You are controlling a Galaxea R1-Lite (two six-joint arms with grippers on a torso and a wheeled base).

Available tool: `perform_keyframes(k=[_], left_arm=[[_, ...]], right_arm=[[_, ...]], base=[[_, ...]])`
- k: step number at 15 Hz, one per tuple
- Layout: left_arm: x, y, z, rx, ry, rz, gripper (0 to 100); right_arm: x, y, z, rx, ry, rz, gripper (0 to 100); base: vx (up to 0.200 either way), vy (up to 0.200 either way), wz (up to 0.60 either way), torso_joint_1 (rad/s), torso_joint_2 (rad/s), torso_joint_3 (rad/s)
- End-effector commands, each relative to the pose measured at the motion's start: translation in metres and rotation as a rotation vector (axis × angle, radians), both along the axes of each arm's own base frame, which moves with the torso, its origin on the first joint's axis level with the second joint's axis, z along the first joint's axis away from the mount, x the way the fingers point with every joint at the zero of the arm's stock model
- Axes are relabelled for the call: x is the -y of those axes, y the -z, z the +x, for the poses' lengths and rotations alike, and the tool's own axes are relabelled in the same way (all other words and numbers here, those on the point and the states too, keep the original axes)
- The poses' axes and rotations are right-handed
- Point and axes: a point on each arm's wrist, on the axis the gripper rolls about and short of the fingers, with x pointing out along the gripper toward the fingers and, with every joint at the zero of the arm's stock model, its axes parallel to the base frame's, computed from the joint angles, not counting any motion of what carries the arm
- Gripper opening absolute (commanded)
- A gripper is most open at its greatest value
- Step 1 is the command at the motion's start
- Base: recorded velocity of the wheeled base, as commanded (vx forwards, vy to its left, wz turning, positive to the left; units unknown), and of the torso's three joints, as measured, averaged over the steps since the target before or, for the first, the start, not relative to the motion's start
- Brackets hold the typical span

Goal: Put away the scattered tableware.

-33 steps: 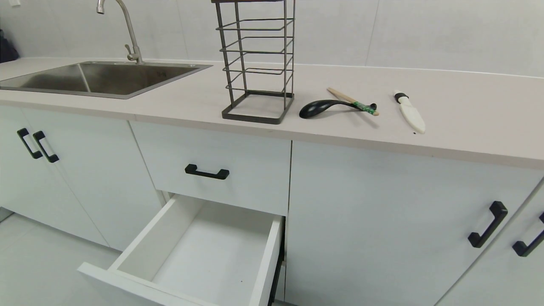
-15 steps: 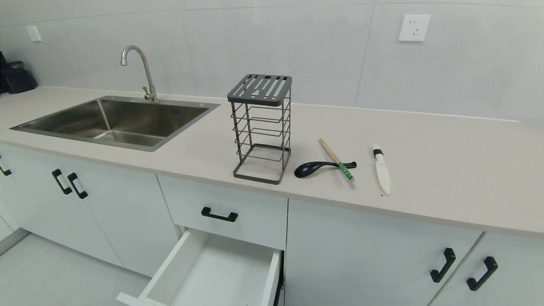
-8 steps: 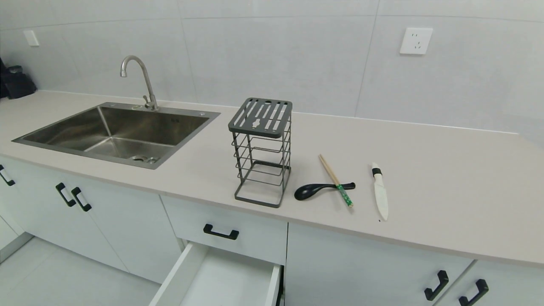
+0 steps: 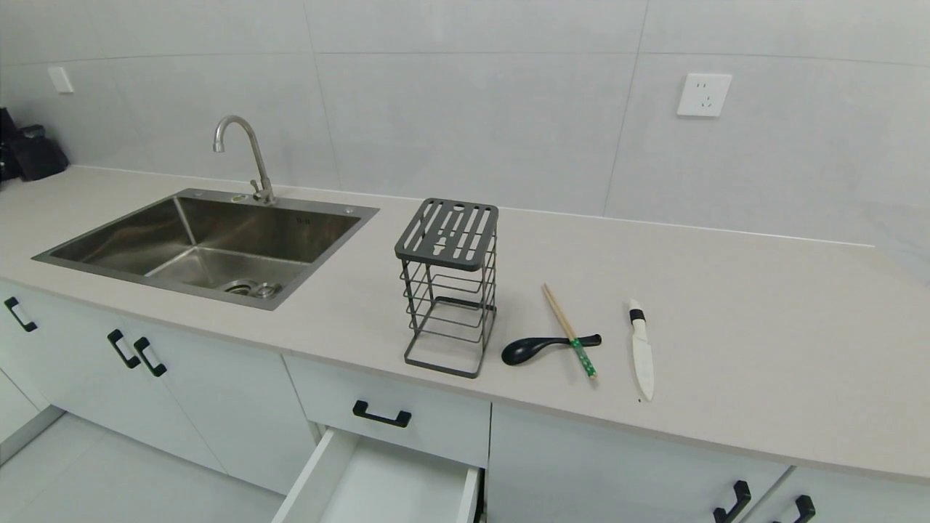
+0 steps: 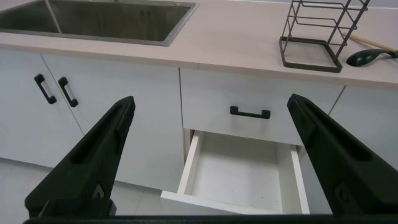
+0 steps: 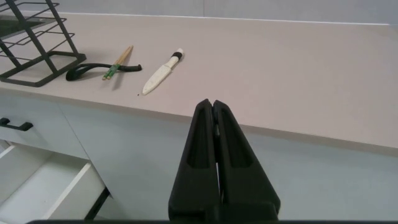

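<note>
Head view: the tableware lies loose on the counter (image 4: pixel 734 319) just right of the wire rack (image 4: pixel 447 234): black spoon (image 4: pixel 529 351) nearest the rack, chopsticks (image 4: pixel 567 328) crossing its handle, white knife (image 4: pixel 641 351) a little farther right and apart. Sink (image 4: pixel 251 226) well to the left; lower drawer (image 4: pixel 314 476) pulled open under the rack. Left wrist view: left gripper (image 5: pixel 210 102) spread wide, nothing held, in front of the cabinet, above the open drawer. Right wrist view: right gripper (image 6: pixel 213 106) pressed closed on nothing, off the counter's front edge, the knife ahead.
</note>
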Motion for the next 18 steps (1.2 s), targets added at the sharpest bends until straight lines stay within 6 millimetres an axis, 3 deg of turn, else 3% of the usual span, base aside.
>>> perform_keyframes(k=[1,11,12,18], left_arm=[[0.0,-0.0001,0.0001,-0.001,0.0,0.0,100],[0.0,-0.0001,0.0001,-0.001,0.0,0.0,100],[0.0,-0.0001,0.0001,-0.001,0.0,0.0,100],[0.0,-0.0001,0.0001,-0.001,0.0,0.0,100]], right_arm=[[0.0,-0.0003,0.0,0.0,-0.002,-0.004,0],[0.0,-0.0003,0.0,0.0,0.0,0.004,0],[0.0,-0.0003,0.0,0.0,0.0,0.006,100],[-0.0003,-0.0024,0.0002,0.026,-0.016,-0.011,100]], base=[[0.0,0.0,0.0,0.0,0.0,0.0],[0.0,0.0,0.0,0.0,0.0,0.0],[0.0,0.0,0.0,0.0,0.0,0.0],[0.0,0.0,0.0,0.0,0.0,0.0]])
